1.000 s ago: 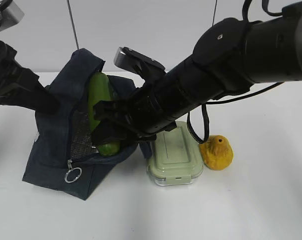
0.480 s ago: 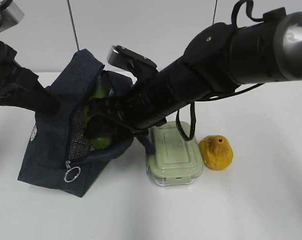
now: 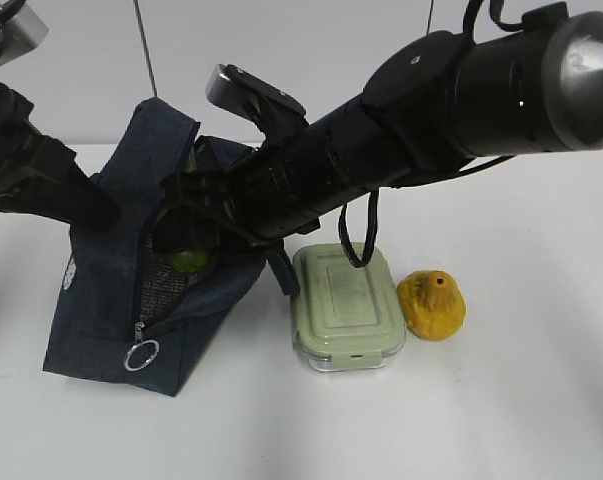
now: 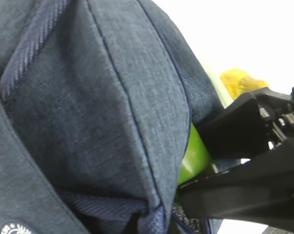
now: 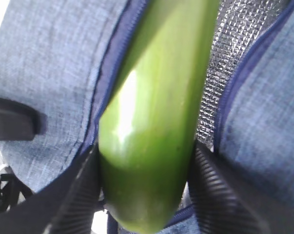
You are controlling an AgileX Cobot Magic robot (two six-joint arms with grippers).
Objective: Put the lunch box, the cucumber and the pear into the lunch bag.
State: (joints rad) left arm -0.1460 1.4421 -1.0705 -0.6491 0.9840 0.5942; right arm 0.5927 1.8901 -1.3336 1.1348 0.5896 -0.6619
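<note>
The navy lunch bag [image 3: 106, 300] stands tilted at the left with its zipped mouth open and foil lining [image 5: 229, 58] showing. My right gripper [image 3: 196, 215] reaches into the mouth, part open around the green cucumber [image 5: 151, 122], which is between both ribbed fingers [image 5: 71, 195]. Only a small bit of the cucumber [image 3: 189, 260] shows in the exterior view. My left gripper [image 3: 86, 205] is at the bag's left side; bunched fabric [image 4: 112, 97] fills its view and hides its fingers. The sage-lidded lunch box [image 3: 346, 300] and the yellow pear [image 3: 433, 305] sit on the table right of the bag.
The bag's silver ring pull [image 3: 141, 355] hangs at its front lower corner. The right arm [image 3: 451, 110] spans above the lunch box. The white table [image 3: 501, 420] extends to the front and right. A white wall rises behind.
My right gripper has pushed the cucumber back and left, deeper into the bag; it stood tall out of the mouth before, now little shows. The bag has shifted slightly.
</note>
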